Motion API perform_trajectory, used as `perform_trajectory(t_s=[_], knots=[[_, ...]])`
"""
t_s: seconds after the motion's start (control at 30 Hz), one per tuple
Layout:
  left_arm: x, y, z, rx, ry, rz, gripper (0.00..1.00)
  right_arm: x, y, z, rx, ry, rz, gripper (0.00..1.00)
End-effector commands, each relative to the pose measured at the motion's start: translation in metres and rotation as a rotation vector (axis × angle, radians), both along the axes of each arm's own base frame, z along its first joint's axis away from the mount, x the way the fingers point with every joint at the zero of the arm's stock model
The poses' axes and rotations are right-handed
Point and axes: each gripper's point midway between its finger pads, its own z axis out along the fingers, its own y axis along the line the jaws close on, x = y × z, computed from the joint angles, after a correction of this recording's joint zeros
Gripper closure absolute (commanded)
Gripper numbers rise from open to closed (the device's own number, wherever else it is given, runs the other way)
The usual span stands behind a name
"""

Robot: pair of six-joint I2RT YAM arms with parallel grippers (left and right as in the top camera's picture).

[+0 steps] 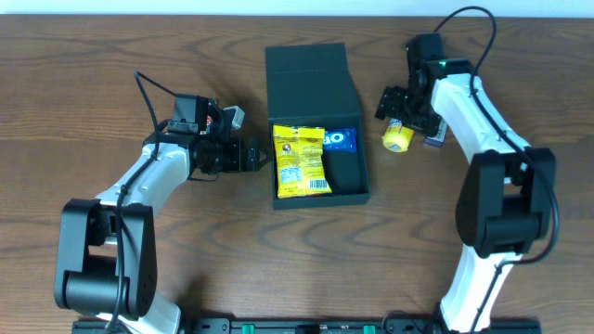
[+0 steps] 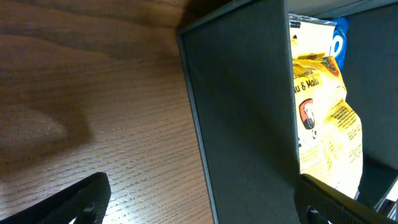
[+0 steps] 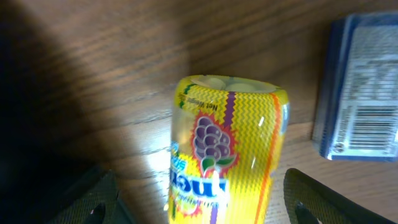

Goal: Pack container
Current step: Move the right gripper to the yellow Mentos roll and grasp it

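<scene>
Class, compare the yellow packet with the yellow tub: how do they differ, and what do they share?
The yellow packet lies inside the box; the yellow tub lies outside it on the table. The packet is flat and crinkled; the tub is a round cylinder. From above, the packet covers more area than the tub. Both are mainly yellow with print.

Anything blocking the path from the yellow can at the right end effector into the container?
Nothing visible: bare table between yellow can and container; lid open, space free beside the yellow packet.

surface: brown wood-grain table [image 1: 93, 56] | far edge: pale strip | light: even
</scene>
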Motion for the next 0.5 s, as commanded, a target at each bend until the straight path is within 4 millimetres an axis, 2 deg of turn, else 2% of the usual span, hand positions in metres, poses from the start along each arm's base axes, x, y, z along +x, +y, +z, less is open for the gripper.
perform_trajectory(t_s=[0.0,0.13,0.23,0.37,0.47], knots=[[-0.003,-0.001,-0.004,0.001,0.008,-0.01,0.05,-0.003,0.005,-0.013,0.008,0.034,-0.014,0.15],[-0.003,-0.001,-0.004,0.001,0.009,-0.01,0.05,-0.003,0.005,-0.023,0.006,0.048,-0.022,0.14],[-0.003,-0.001,-0.004,0.001,0.009,-0.01,0.05,-0.001,0.004,-0.027,0.006,0.048,-0.023,0.19],[-0.003,-0.001,-0.004,0.001,0.009,-0.01,0.05,-0.002,0.004,-0.033,0.005,0.059,-0.023,0.38],[-0.003,-0.001,-0.004,0.001,0.009,-0.01,0.05,-0.001,0.004,-0.032,0.005,0.057,-0.015,0.43]])
